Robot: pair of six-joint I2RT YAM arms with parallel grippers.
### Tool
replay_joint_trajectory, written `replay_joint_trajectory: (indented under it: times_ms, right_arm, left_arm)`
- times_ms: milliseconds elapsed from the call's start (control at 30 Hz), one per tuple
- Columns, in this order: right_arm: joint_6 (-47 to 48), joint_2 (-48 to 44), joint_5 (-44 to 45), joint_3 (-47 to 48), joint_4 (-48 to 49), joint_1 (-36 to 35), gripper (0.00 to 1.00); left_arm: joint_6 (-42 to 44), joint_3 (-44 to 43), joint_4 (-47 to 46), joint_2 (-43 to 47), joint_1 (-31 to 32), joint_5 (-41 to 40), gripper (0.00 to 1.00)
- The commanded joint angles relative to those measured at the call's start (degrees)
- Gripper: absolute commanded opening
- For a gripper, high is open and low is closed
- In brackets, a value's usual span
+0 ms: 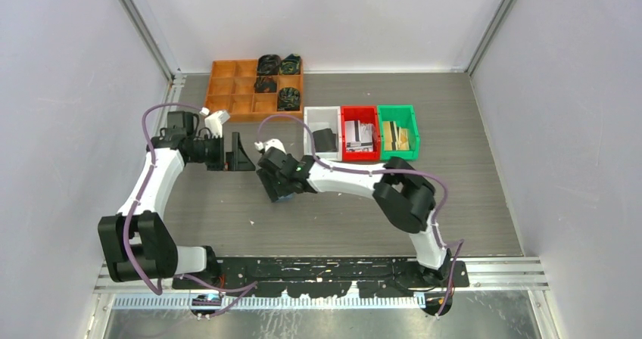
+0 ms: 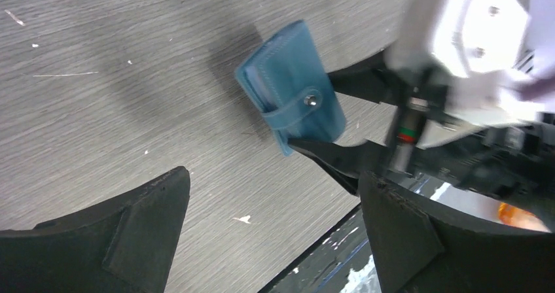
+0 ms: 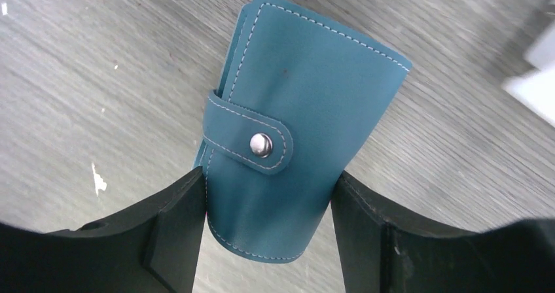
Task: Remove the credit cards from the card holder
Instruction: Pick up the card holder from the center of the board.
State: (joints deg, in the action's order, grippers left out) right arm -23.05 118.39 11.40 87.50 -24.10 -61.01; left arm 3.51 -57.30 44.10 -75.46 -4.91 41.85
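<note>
The card holder (image 3: 301, 110) is a blue wallet folded shut, its strap fastened by a metal snap (image 3: 261, 144). It is held just above the grey table near the middle (image 1: 285, 197). My right gripper (image 3: 268, 178) is shut on it, a black finger pressing each side edge so the leather bows. The left wrist view shows the same holder (image 2: 291, 87) between those fingers (image 2: 340, 155). My left gripper (image 2: 271, 175) hangs open over bare table, up and left of the holder (image 1: 241, 153). The credit cards are hidden inside.
An orange compartment tray (image 1: 231, 89) with several dark items stands at the back left. White (image 1: 322, 116), red (image 1: 359, 113) and green (image 1: 397, 113) bins sit in a row behind the right arm. The table's near edge (image 2: 327, 241) runs on the near side of the left gripper.
</note>
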Motion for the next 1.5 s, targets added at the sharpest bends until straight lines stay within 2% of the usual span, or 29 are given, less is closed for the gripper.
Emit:
replay_joint_trajectory:
  times_ms: [0,167,233,300,500,733,933,1067,1200,1467]
  right_arm:
    - [3.1,-13.6,4.0,-6.3,13.0,0.1,0.52]
    - [3.0,-22.4,4.8,-12.7,20.6,0.2,0.53]
    - [3.4,-24.7,4.8,-13.4,21.8,0.1,0.54]
    - [3.6,-25.9,5.1,-13.0,22.1,0.1,0.54]
    - [4.9,-27.7,1.6,-9.9,21.9,0.1,0.56]
    - [5.1,-27.6,-2.2,-6.6,20.7,0.1,0.57]
    - [3.7,-28.2,-7.2,-5.4,20.7,0.2,0.58]
    - [3.1,-28.0,-9.1,-4.7,20.4,0.1,0.58]
    - [2.6,-27.7,-10.5,-3.7,20.1,0.0,0.59]
    - [2.6,-27.1,-10.6,-1.9,19.1,-0.5,0.62]
  left_arm:
    - [-6.4,-2.6,-2.3,0.5,-0.4,3.9,1.0]
    - [-15.9,-3.5,-4.1,2.6,-0.6,8.1,1.0]
    - [-20.5,-3.3,-5.4,3.7,-0.5,7.3,1.0]
    - [-25.6,-3.8,-6.2,4.8,-0.6,6.7,1.0]
    - [-35.9,-5.8,-9.1,9.0,-0.5,15.4,1.0]
    - [-39.6,-4.6,-13.5,13.1,-0.5,19.8,1.0]
    - [-36.9,-4.3,-12.0,13.9,-0.5,18.7,0.99]
    - [-39.8,-3.8,-15.7,14.5,-0.3,19.4,0.89]
    - [-38.7,-3.6,-15.1,14.6,-0.3,19.2,0.7]
    - [-35.9,-3.0,-12.8,15.2,-0.2,16.8,0.41]
